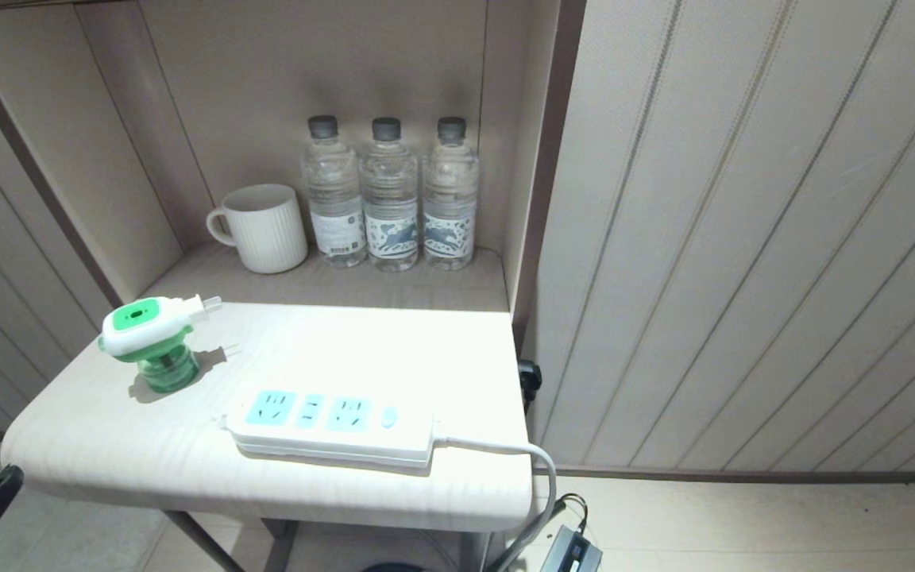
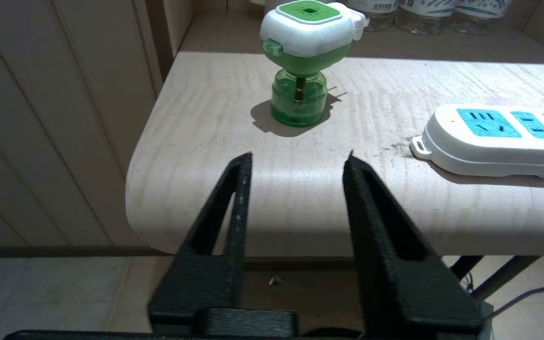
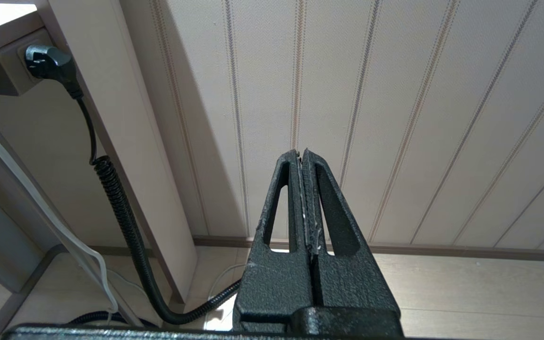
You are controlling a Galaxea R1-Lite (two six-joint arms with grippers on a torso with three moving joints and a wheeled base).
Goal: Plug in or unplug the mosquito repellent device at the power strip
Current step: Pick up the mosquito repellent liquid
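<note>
Small pale wood-grain table [image 1: 108,445], rounded front corners, set against a panelled wall.

Mosquito repellent device [image 1: 148,342]: upright on its translucent green bottle at the table's left side, unplugged, the two metal prongs pointing to the right. Well apart from the strip.

Power strip [image 1: 330,425]: flat near the table's front edge, three light-blue socket faces all vacant, small blue button at its right end, white cord [image 1: 533,469] running off the right edge and down.

Rear alcove: white ribbed mug [image 1: 267,228], handle to the left; three clear water bottles [image 1: 390,195] with dark caps, side by side just right of the mug.

Left gripper [image 2: 298,158]: low before the table's front left corner, fingers parted about halfway, nothing between them, aimed at the device and short of it.

Right gripper [image 3: 302,153]: parked beside the table facing the panelled wall, fingers pressed together, empty. A black plug [image 3: 47,61] with a coiled cable sits in a socket on the table's side.
</note>
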